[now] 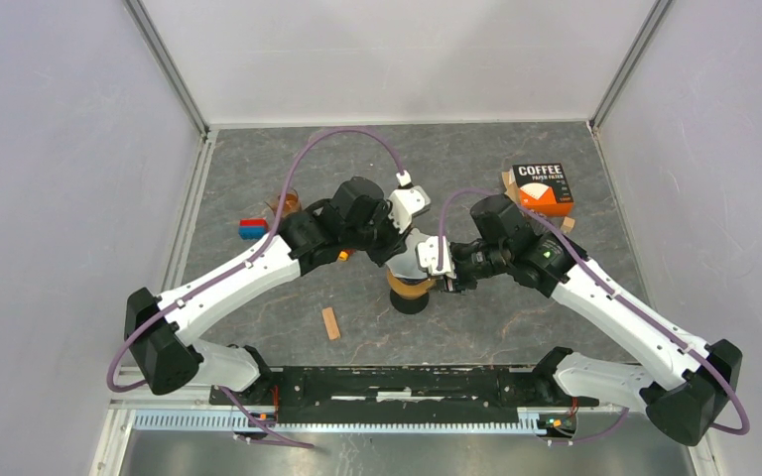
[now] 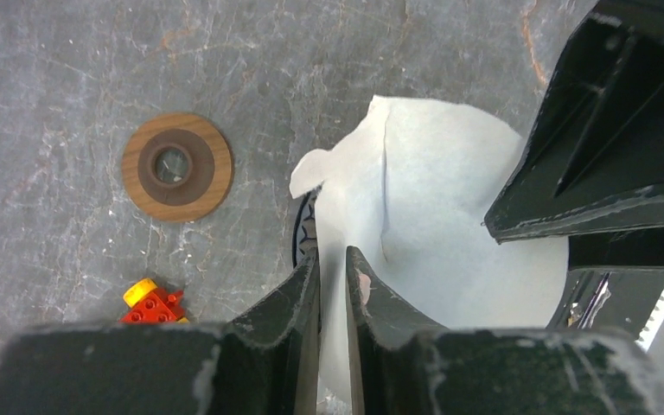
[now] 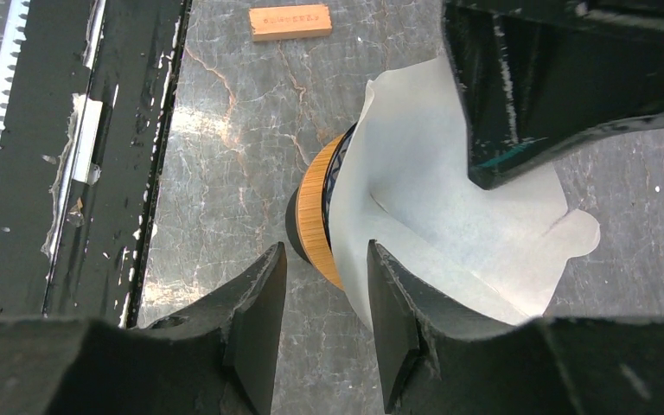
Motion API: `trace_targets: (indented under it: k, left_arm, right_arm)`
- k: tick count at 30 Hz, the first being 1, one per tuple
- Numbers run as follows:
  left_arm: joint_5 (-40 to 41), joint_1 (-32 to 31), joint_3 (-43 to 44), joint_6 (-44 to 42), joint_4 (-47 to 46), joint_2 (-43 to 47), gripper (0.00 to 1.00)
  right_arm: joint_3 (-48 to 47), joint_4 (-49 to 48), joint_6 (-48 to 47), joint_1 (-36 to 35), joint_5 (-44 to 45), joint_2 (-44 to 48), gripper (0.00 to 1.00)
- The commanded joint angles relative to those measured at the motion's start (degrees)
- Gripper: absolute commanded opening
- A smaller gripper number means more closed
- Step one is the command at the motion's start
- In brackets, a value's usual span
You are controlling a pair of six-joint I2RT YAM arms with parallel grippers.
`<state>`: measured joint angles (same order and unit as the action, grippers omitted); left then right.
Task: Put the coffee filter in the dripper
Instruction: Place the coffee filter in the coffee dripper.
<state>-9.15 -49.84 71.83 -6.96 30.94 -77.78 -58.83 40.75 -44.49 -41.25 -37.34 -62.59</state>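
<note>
The white paper coffee filter [image 3: 450, 199] stands opened out in the dripper [image 3: 316, 220], a black cone with a bamboo band, at the middle of the table [image 1: 409, 296]. Both grippers hang over it from opposite sides. My left gripper [image 2: 333, 252] straddles the filter's wall [image 2: 432, 190]. Its jaws are a narrow gap apart, and a sliver of the filter shows between them. My right gripper [image 3: 326, 247] is open wider. One finger is over the filter's inside and the other is outside the dripper's rim.
A wooden disc with a hole [image 2: 177, 166] and a red-and-yellow brick [image 2: 151, 304] lie left of the dripper. A small wood block [image 1: 330, 323] lies left of it, slightly to the front. A coffee filter box [image 1: 542, 188] stands at the back right. A blue-and-red brick [image 1: 253, 229] sits at the back left.
</note>
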Motion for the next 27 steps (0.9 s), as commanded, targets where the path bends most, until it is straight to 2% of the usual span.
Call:
trace_targets:
  k: [1, 11, 24, 27]
  left_arm:
    - [-0.2, 0.3, -1.9, -2.5, -2.4, 2.0, 0.22]
    - [0.3, 0.3, -1.0, -2.9, -2.4, 2.4, 0.24]
    - [-3.6, 0.3, 5.1, -4.3, 1.3, 1.8, 0.44]
    - [-4.0, 0.3, 5.2, -4.7, 1.8, 2.1, 0.46]
  right_arm:
    - [-0.5, -1.5, -1.0, -0.2, -1.0, -0.1, 0.46]
    - [-2.3, -1.2, -0.7, -0.2, -0.7, -0.7, 0.49]
    - [-5.0, -0.7, -0.2, -0.1, 0.5, 1.0, 0.64]
    - [-4.6, -0.8, -0.2, 0.0, 1.0, 1.3, 0.66]
